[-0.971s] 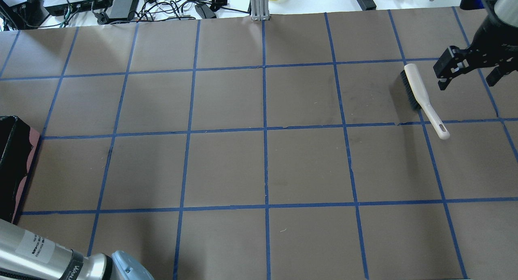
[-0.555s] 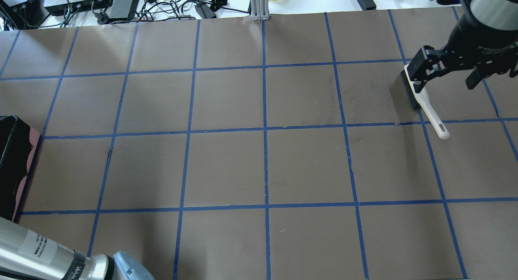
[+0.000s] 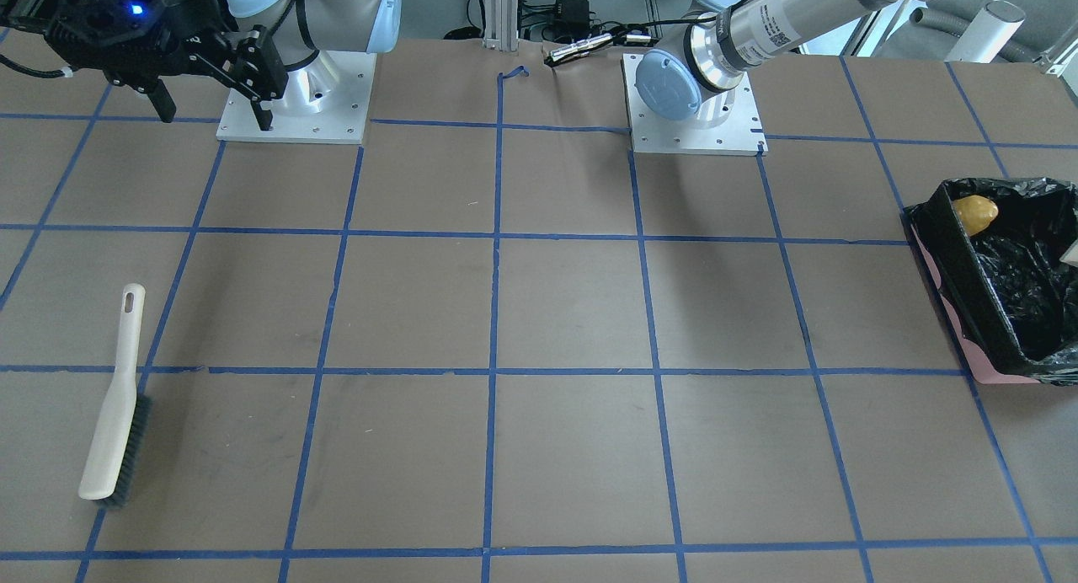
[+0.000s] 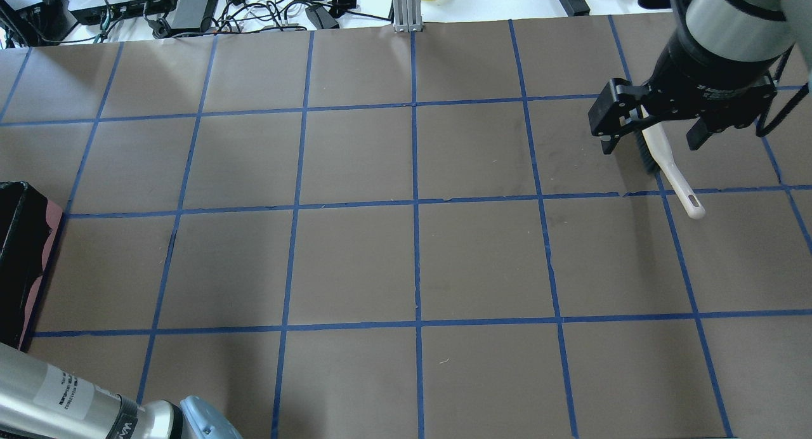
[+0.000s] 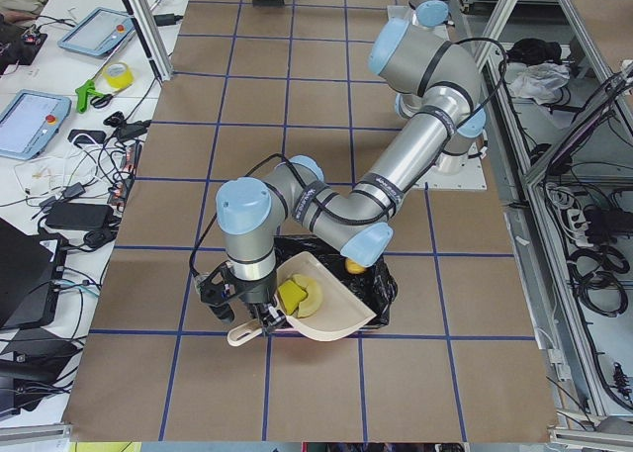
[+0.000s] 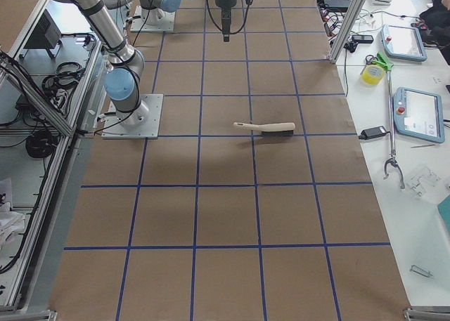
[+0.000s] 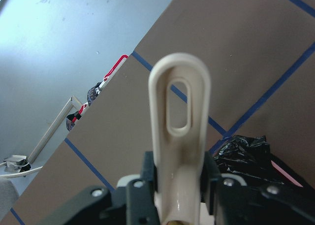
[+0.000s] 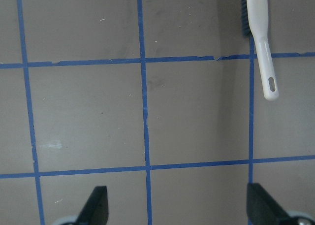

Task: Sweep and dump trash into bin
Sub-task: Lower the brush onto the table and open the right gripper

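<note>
Where the front-facing camera looks down on the table (image 3: 573, 313), the right gripper (image 3: 216, 118) shows at the upper left with its jaws spread wide and nothing between them. It is well apart from the brush (image 3: 118, 398), which lies flat with its handle toward the robot. The bin (image 3: 935, 254) sits at the opposite end, and an orange-brown blob (image 3: 974, 214) rests on its black liner in the corner nearest the robot.

From overhead, that gripper overlaps the brush's bristle end (its height cannot be read from here). Only a corner of the bin shows at the left edge.

The left side view has the left gripper (image 5: 247, 314) closed on the handle of the dustpan (image 5: 336, 323), which is held at the bin's rim. A yellow-green wedge (image 5: 287, 296) and a cream crescent (image 5: 313, 296) lie in the pan, touching, with the blob in the bin just beyond.

In the right side view the brush lies alone on the paper, and the right gripper hangs raised, clear of it.

The left wrist camera shows the pan's looped handle clamped between the jaws, with the liner at lower right.

In the right wrist camera the fingertips (image 8: 96, 208) stand far apart and bare. The brush is off at the upper right, not between them.
</note>
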Controlling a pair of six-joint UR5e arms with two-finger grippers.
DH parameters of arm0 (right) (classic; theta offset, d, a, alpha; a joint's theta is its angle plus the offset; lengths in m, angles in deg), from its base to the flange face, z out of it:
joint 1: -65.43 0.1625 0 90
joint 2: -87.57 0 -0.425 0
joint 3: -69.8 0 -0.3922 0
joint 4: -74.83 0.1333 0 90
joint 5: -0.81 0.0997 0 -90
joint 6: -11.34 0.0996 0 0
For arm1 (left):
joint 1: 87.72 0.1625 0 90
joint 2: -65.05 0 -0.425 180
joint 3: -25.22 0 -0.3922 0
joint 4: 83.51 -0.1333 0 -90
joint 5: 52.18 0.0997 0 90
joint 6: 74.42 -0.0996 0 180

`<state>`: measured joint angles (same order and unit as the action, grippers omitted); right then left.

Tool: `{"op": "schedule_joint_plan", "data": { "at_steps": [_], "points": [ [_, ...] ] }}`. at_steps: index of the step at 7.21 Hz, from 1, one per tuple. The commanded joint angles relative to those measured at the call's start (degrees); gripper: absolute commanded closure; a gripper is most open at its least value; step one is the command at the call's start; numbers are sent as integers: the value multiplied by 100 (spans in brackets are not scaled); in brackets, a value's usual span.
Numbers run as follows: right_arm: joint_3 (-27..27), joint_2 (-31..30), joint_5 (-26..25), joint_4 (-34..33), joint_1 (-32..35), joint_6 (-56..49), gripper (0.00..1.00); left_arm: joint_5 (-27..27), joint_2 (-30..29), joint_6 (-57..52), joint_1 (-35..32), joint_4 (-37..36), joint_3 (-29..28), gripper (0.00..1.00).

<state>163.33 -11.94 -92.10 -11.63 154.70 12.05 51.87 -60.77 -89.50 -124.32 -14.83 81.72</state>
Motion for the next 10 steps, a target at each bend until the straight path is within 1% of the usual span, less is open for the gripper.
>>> {"op": "schedule_joint_plan", "data": {
  "at_steps": [1, 2, 3, 4, 5, 6, 7, 8, 9, 10],
  "points": [
    [-1, -25, 428, -11, 126, 61, 0, 36, 135, -22, -22, -1053, 630, 100],
    [-1, 1, 684, -2, 126, 104, 0, 36, 249, -4, -39, -1606, 1008, 100],
    [-1, -7, 469, -20, 126, 104, 0, 36, 416, 31, -48, -1908, 1343, 100],
    [-166, 115, 493, -20, 91, 113, 0, 10, 583, 214, -74, -1989, 1485, 100],
    [-803, 629, 458, 476, 56, 122, 0, 36, 715, 242, -205, -1981, 1556, 100],
    [-1331, 922, 432, 890, 90, 174, 1, 36, 873, 216, -285, -2016, 1714, 100],
    [-1293, 907, 466, 877, 108, 497, 0, 36, 1066, 242, -373, -2460, 2028, 100],
    [-1293, 872, 510, 842, 117, 456, 0, 28, 1216, 138, -461, -3073, 2458, 100],
    [-1293, 863, 519, 807, 117, 439, 0, 28, 1348, 137, -479, -3532, 2767, 100],
    [-1275, 880, 519, 545, 108, 369, 0, 28, 1445, 119, -488, -3563, 2857, 100]
  ]
}}
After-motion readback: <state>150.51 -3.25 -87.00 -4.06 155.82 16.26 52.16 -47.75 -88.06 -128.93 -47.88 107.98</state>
